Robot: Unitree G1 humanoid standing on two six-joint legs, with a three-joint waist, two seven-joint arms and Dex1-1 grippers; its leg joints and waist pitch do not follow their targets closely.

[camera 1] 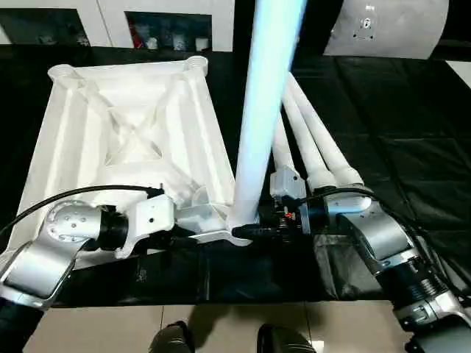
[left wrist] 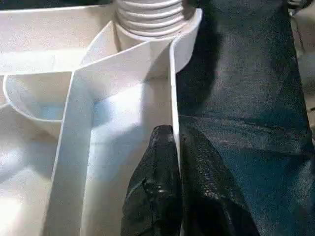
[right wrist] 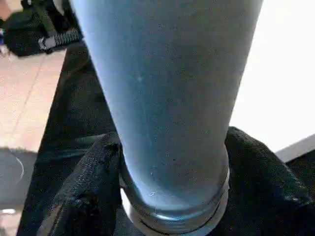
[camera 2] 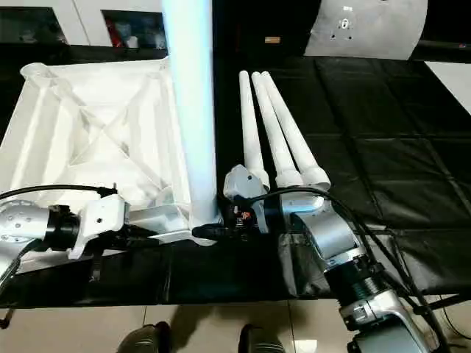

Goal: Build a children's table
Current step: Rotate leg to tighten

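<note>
**One Leg Upright in the Corner Socket, Both Pincers Clamped**

The tabletop (camera 1: pixel 132 132) lay upside down on the black-covered counter (camera 1: pixel 397 140), its ribbed underside facing up, toward the robot's left. At its near corner socket (left wrist: pixel 184 34) one white leg (camera 1: pixel 261 110) stood upright, its threaded end seated in the socket, as the left wrist view showed.

The right pincer (right wrist: pixel 170 196) gripped that leg near its base, one black finger (right wrist: pixel 83 191) pressed against either side of the shaft, just above the collar. The left pincer (left wrist: pixel 178 182) was clamped on the tabletop's thin rim wall, a black finger on each face of the rim, just beside the occupied socket.

Three more legs (camera 2: pixel 276 136) lay side by side on the counter to the right of the upright one, close together, their thicker ends toward the robot and near the right wrist.

Beyond the counter stood a white cabinet (camera 1: pixel 162 26) with glass doors. Two dark shoes (camera 2: pixel 199 340) showed on the tiled floor (camera 1: pixel 353 327) at the near edge.
</note>
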